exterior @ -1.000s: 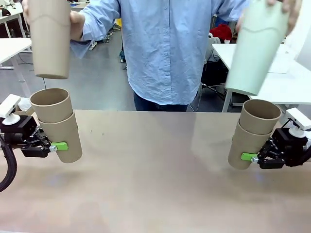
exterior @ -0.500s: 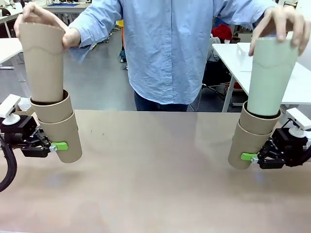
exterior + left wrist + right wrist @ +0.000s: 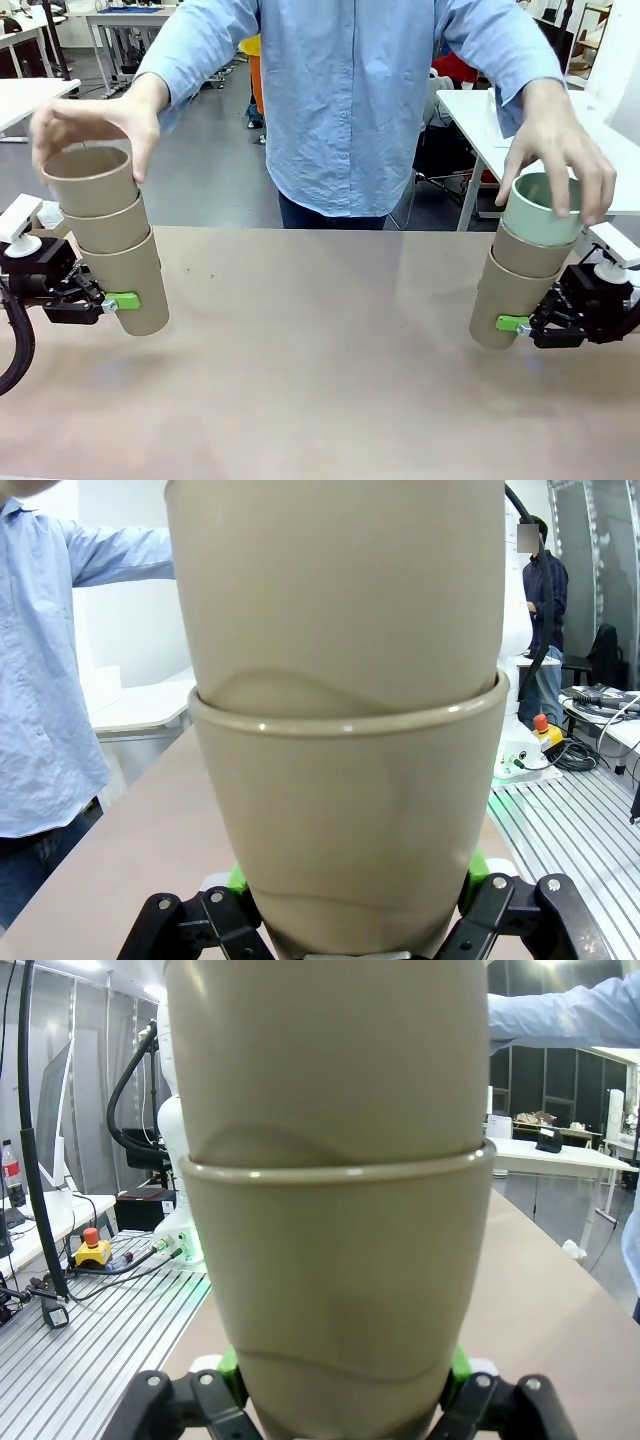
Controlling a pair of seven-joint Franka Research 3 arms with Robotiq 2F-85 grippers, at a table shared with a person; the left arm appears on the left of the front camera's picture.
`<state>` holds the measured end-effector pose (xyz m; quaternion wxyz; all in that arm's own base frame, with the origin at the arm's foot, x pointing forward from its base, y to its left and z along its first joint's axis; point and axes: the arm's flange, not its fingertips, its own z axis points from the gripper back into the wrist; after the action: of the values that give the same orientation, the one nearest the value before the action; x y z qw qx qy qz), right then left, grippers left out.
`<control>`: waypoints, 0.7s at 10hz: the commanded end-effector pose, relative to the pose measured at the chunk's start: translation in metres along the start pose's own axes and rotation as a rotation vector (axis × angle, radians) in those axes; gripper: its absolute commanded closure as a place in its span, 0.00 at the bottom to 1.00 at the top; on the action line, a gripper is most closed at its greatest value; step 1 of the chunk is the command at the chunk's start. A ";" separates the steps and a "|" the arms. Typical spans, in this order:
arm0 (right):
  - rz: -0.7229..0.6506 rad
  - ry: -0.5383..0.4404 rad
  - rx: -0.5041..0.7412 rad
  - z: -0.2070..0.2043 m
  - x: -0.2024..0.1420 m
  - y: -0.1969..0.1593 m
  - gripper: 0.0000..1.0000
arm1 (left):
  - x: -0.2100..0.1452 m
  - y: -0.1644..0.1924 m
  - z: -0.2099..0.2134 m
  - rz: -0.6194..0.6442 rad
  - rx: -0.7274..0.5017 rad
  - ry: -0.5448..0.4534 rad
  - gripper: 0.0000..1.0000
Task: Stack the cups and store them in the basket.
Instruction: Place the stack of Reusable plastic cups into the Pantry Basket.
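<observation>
My left gripper [image 3: 128,297] is shut on the bottom tan cup [image 3: 135,285] of a tilted stack of three tan cups, held well above the table at the left. A person's hand [image 3: 95,120] rests on the top cup [image 3: 90,180]. At the right, my right gripper [image 3: 508,318] is shut on the bottom tan cup [image 3: 505,300] of another stack, which has a mint green cup [image 3: 540,215] on top under the person's other hand [image 3: 555,160]. In the left wrist view the gripped cup [image 3: 350,810] fills the space between my fingers, and so does the gripped cup [image 3: 335,1290] in the right wrist view. The basket is out of view.
The person stands at the far edge of the tan table [image 3: 320,340], arms reaching to both stacks. White tables [image 3: 600,150] stand behind, farther off. The table's middle lies bare between my two arms.
The person has pushed a tan cup down into the left stack and the mint green cup down into the right stack. Neither gripper has moved.
</observation>
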<state>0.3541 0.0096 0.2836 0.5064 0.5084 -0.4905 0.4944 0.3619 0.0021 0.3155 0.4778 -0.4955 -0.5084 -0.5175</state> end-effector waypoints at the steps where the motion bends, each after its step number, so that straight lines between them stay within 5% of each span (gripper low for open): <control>1: 0.010 -0.012 -0.016 -0.003 0.003 -0.003 0.17 | 0.003 0.000 0.000 -0.009 -0.002 -0.004 0.15; 7: 0.010 -0.012 -0.016 -0.003 0.003 -0.003 0.17 | 0.003 0.000 0.000 -0.009 -0.002 -0.004 0.15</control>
<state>0.3541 0.0096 0.2834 0.5067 0.5082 -0.4903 0.4945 0.3620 0.0022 0.3154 0.4782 -0.4952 -0.5083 -0.5176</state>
